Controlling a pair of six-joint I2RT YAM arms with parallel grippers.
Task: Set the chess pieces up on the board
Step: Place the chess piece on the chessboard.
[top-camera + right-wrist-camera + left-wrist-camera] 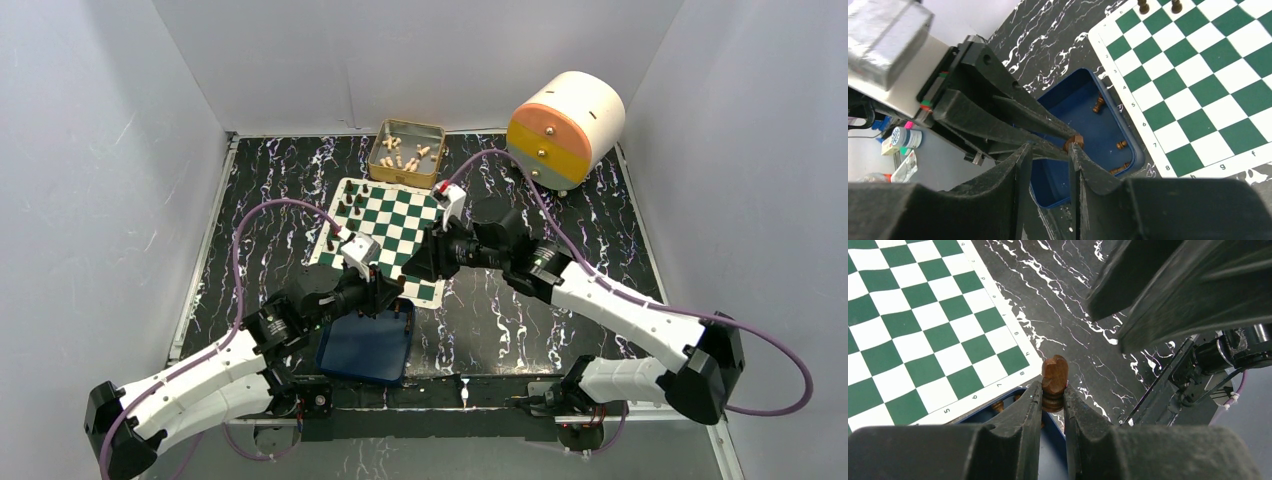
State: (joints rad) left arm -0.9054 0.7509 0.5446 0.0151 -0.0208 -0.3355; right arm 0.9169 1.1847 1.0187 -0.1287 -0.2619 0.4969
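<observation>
Robotics lab cell: white panels (110, 150) box in black marbled table (500, 325) w/ left arm (200, 378) & right arm (620, 310) bolted on

White-shelled, black-jointed arms (610, 305) carry purple cables (236, 262); left end effector (1053, 399) and right end effector (1048, 150) are black.

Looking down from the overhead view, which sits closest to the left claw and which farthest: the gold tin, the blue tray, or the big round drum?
From the left gripper:
1. blue tray, just beneath it at the near edge.
2. gold tin, straight ahead at the far edge.
3. round drum, far right corner.
</observation>
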